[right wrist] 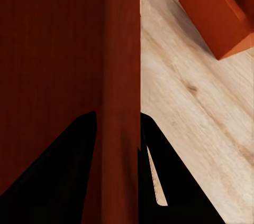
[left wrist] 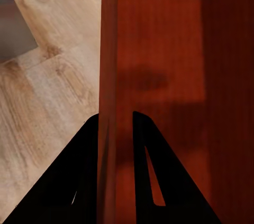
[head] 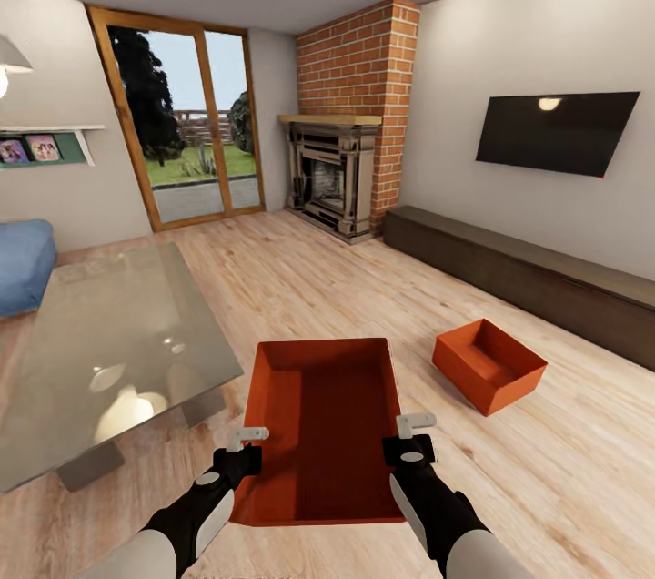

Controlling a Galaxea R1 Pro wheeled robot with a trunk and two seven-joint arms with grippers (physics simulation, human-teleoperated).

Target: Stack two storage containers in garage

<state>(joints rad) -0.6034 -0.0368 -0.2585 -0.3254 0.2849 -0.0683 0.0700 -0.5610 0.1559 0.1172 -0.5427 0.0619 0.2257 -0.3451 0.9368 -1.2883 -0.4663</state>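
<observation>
the left gripper (head: pixel 246 447) and right gripper (head: pixel 417 435) each clamped a side wall of one storage container (head: pixel 327 433), apparently lifted above the wood floor (head: pixel 564 470). the other container (head: pixel 488 364) sat on that floor near the dark cabinet (head: pixel 537 274).
</observation>
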